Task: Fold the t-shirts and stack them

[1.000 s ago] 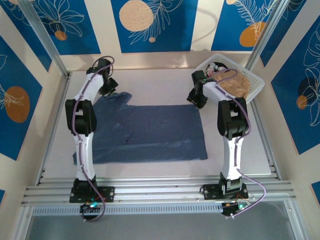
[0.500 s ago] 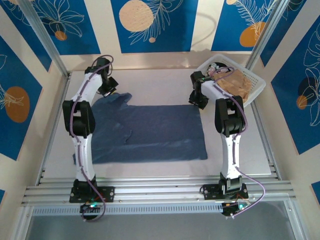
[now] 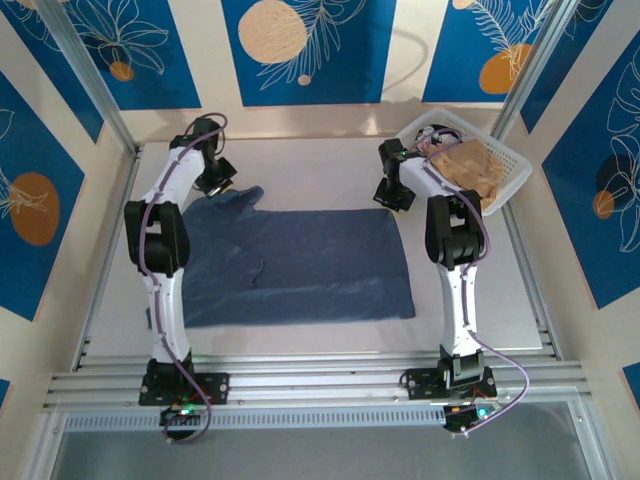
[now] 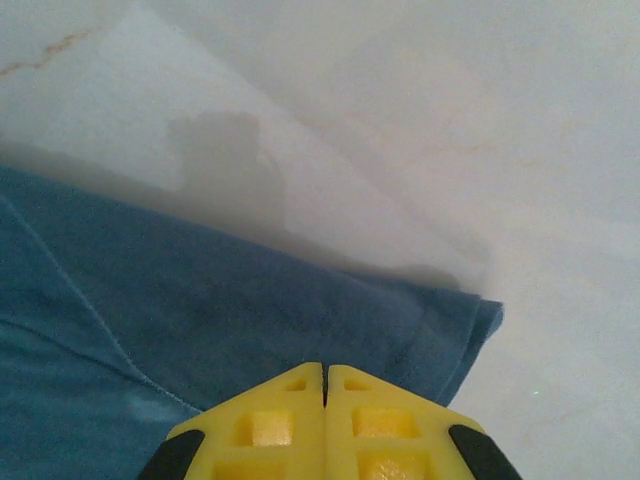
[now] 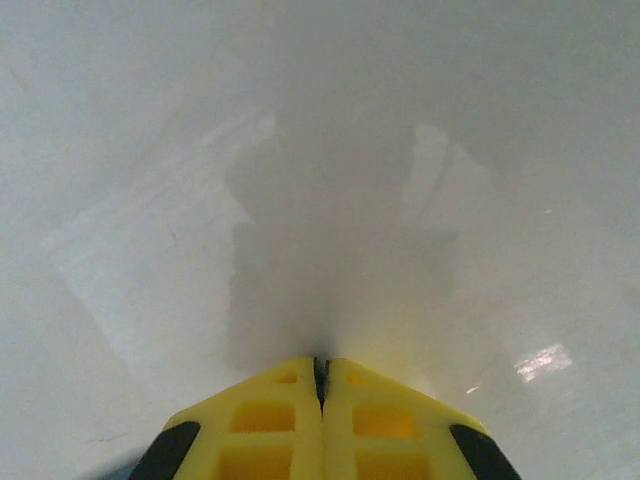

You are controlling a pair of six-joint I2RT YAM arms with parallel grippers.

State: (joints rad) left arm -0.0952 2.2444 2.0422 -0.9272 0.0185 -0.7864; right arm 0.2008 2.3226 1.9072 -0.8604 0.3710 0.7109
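Note:
A slate-blue t-shirt (image 3: pixel 300 265) lies spread flat on the white table. My left gripper (image 3: pixel 217 180) is at its far left sleeve (image 4: pixel 300 300). Its yellow jaws (image 4: pixel 325 368) are shut, with their tips held above the sleeve fabric near the hem. My right gripper (image 3: pixel 393 196) is at the shirt's far right corner. Its yellow jaws (image 5: pixel 320 362) are shut, their tips down against the bare table. I see no fabric between them, and the corner itself is hidden under the fingers.
A white lattice basket (image 3: pixel 508 163) stands at the back right, just beyond the right arm, with tan cloth (image 3: pixel 470 168) in it. Metal rails run along the table's near edge (image 3: pixel 320 380). Bare table (image 3: pixel 310 165) lies beyond the shirt.
The right gripper has shut from half open and has shifted slightly towards the far side of the shirt's corner. The left gripper has stayed shut at the sleeve. The shirt has not moved.

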